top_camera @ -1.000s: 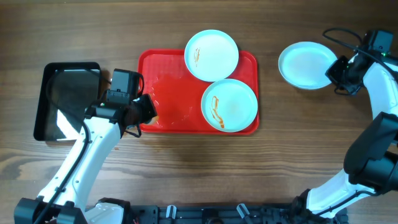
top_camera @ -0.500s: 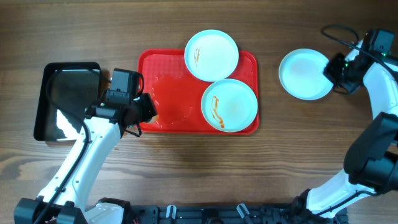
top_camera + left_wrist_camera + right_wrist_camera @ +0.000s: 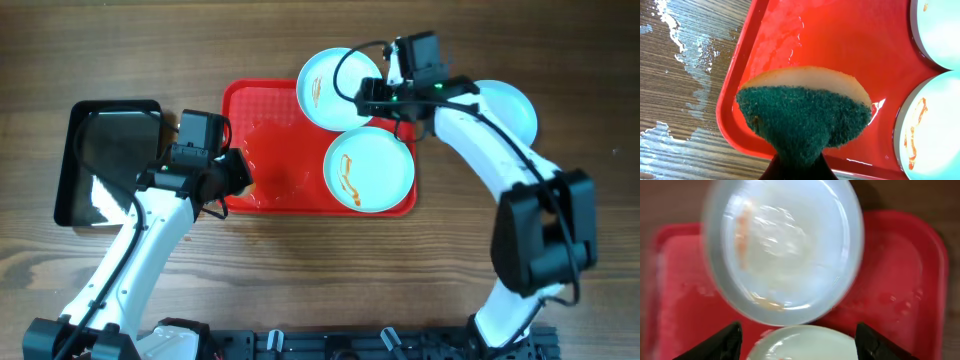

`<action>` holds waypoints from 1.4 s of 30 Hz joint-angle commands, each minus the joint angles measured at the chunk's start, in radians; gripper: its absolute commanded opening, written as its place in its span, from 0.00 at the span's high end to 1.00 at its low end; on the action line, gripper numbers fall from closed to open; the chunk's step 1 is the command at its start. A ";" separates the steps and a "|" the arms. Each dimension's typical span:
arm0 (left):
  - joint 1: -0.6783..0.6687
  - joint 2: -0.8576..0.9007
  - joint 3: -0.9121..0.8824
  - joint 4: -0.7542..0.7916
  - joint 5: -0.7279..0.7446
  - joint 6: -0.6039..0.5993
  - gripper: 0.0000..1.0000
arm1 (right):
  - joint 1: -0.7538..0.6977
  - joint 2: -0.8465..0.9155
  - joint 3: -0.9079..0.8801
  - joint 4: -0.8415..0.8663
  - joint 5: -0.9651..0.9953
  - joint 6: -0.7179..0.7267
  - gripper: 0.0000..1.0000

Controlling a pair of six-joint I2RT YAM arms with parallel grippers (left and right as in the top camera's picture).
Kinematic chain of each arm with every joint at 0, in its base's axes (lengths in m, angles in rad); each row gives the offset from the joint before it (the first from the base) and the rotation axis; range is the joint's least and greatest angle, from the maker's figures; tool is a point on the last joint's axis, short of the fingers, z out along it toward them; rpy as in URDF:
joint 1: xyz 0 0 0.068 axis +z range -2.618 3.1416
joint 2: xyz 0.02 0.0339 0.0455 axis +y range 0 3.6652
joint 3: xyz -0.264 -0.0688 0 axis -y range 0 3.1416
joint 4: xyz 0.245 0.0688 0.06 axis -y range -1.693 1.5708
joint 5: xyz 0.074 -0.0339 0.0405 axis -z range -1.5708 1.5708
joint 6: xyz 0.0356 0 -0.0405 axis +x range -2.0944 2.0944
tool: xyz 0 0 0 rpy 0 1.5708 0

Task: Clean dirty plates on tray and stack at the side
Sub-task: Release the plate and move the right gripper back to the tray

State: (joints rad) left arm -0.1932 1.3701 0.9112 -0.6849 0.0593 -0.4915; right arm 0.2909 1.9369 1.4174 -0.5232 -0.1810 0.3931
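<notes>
On the table [image 3: 300, 260], your right gripper [image 3: 370, 98], one plate [image 3: 515, 105] parked right, gaped over the far plate [image 3: 330, 85]; left gripper [image 3: 797, 170] clenched sponge [image 3: 802, 120].

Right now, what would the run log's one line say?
left gripper: shut on sponge over tray | right gripper: open above smeared upper plate | lower plate: smeared, on tray | third plate: on table beside tray

Overhead looks straight down; both wrist views closely share the tray [image 3: 272, 135].
</notes>
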 commanded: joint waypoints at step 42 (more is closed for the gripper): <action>0.006 0.006 -0.005 0.017 0.029 0.013 0.96 | 0.103 0.335 0.437 -0.071 -0.113 -0.075 0.96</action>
State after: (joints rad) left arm -0.1932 1.3701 0.9112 -0.6727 0.0772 -0.4915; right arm 0.3592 2.3135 1.8198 -0.6010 -0.2695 0.3096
